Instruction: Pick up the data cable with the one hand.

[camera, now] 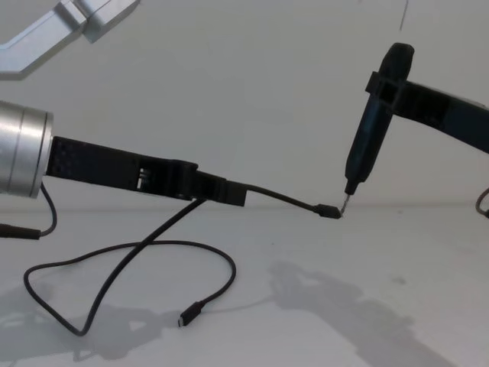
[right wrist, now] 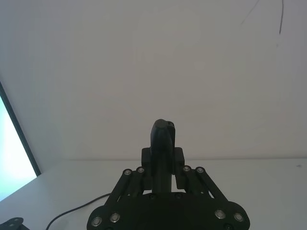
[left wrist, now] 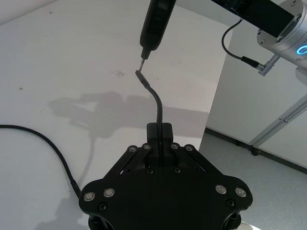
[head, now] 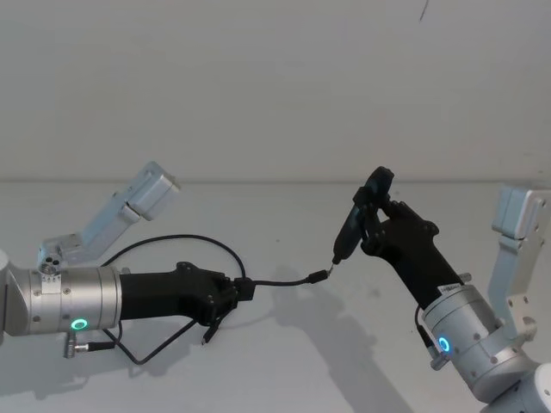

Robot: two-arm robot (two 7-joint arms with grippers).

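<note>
My left gripper, flat and black on a silver wrist with a green ring, is shut on the data cable a short way from one plug. That plug sticks out past the fingertips, held above the table. It meets the metal tip of a black pen-like tool. My right gripper is shut on that tool. The rest of the cable hangs down and loops on the white table, with its free plug lying flat.
A short black lead with a silver connector hangs by my left wrist. Silver arm links rise at the left and right. In the left wrist view the table edge drops to the floor. A plain wall stands behind.
</note>
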